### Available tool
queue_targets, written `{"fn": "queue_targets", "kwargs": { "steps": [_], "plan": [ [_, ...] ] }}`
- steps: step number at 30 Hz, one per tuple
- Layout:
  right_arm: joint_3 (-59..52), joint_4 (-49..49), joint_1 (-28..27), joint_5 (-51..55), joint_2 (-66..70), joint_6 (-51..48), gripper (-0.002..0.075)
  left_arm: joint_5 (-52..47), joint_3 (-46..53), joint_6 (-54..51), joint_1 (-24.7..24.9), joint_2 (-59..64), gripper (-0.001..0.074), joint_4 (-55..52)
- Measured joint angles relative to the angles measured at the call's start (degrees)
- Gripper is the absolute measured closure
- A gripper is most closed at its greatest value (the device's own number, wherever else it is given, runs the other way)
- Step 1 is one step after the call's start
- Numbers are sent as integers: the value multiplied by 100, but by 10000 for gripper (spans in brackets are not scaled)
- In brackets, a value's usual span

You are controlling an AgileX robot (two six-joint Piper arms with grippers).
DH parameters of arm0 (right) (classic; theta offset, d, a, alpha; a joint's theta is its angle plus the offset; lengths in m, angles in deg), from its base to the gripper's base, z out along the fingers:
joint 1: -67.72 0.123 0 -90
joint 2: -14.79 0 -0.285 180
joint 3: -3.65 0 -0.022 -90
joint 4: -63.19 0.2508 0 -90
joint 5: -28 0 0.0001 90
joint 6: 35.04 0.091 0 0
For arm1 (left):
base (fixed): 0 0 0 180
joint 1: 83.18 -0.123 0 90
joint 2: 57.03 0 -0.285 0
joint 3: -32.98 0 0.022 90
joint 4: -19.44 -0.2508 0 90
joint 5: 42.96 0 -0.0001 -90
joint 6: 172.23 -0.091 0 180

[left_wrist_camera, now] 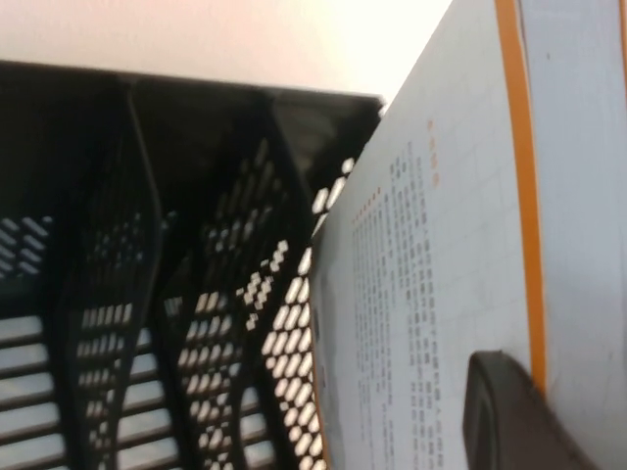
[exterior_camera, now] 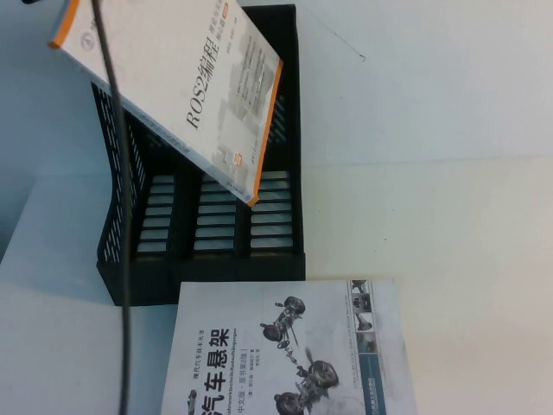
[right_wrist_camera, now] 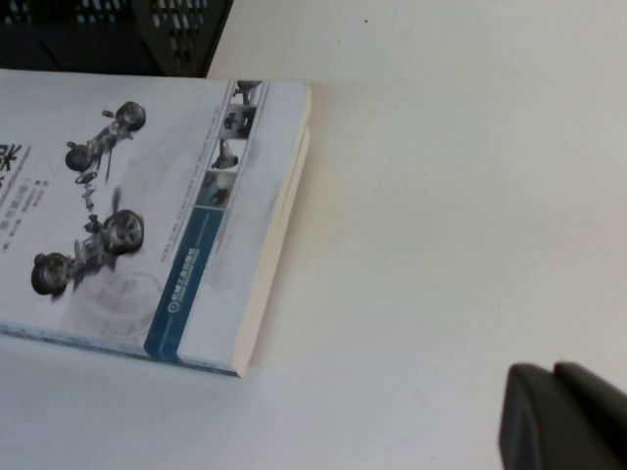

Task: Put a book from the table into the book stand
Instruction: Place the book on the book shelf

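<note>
— Above the black book stand (exterior_camera: 207, 233), what is held?

— An orange-edged ROS programming book (exterior_camera: 186, 91) is held tilted in the air, its lower corner dipped toward the middle of the stand's slotted compartments. Whether that corner is touching a divider cannot be told. No other book is seen lodged in the compartments; slatted floors and perforated walls are shown bare.

— And the left gripper (left_wrist_camera: 519, 416)?

— It is not visible in the high view, where only a dark cable (exterior_camera: 121, 216) is seen crossing the stand. In the left wrist view one dark finger (left_wrist_camera: 500, 411) is pressed flat against the printed back cover of the ROS book, so the fingers are taken as clenched on that book, with the stand's dividers beside it.

— What else lies on the counter (exterior_camera: 449, 216)?

— A second book, on car suspension (exterior_camera: 294, 350), is laid flat just in front of the stand, cover up. Its thick page edge is shown only in the right wrist view.

— The right gripper (right_wrist_camera: 563, 421)?

— It is seen only in its own wrist view, as a dark tip over bare white counter, well apart from the suspension book. Nothing is seen against it; whether its fingers are parted or closed cannot be told.
</note>
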Motion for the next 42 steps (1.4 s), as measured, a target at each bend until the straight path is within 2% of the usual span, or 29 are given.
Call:
{"fn": "queue_targets", "kwargs": {
  "steps": [5, 14, 42],
  "plan": [
    [0, 21, 0, -13, 0, 0, 726, 274, -122, 369, 400, 322, 631, -675],
    [0, 24, 0, -15, 0, 0, 726, 624, -159, 541, 751, 878, 631, -920],
    [0, 34, 0, -25, 0, 0, 726, 1006, -186, 857, 807, 1258, 632, -1315]
  ]
}}
